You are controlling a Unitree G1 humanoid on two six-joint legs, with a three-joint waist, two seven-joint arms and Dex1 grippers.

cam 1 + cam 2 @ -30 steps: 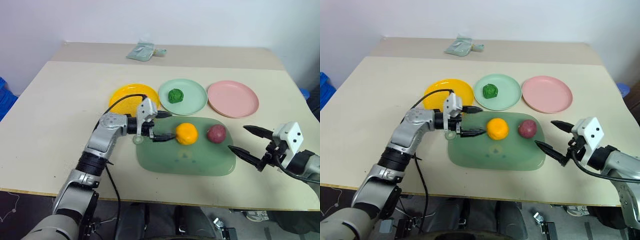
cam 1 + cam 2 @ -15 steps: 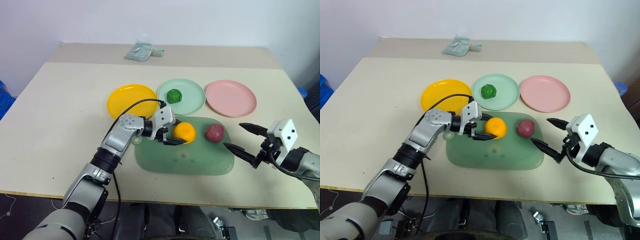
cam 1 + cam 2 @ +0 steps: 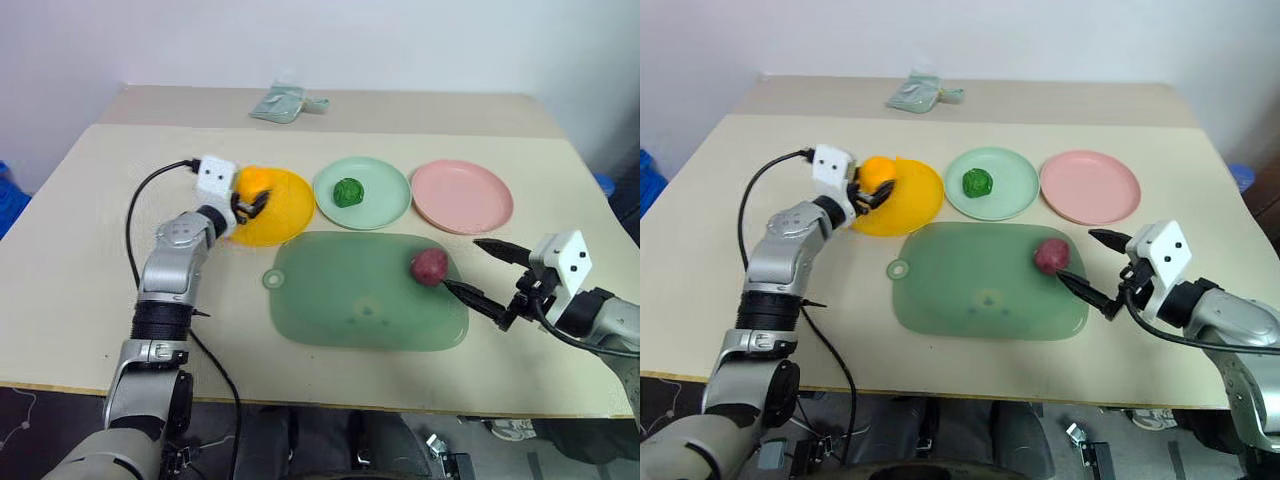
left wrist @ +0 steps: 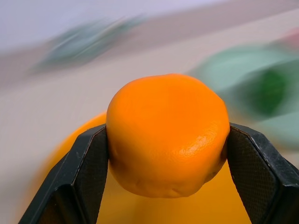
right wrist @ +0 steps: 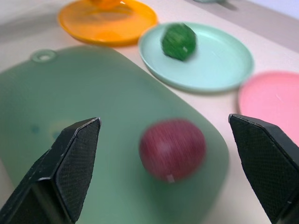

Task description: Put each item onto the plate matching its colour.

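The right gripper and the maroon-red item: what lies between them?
Nothing but a bare stretch of the translucent green mat. The right wrist view shows the maroon-red item ahead of the open right gripper, untouched.

orange toy food [image 4: 168,135], pink plate [image 3: 465,196], maroon-red toy food [image 5: 173,149]

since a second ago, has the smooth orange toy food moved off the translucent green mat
Yes. The smooth orange toy food, clamped in the left gripper, has gone left off the translucent green mat and now sits over the yellow-orange plate.
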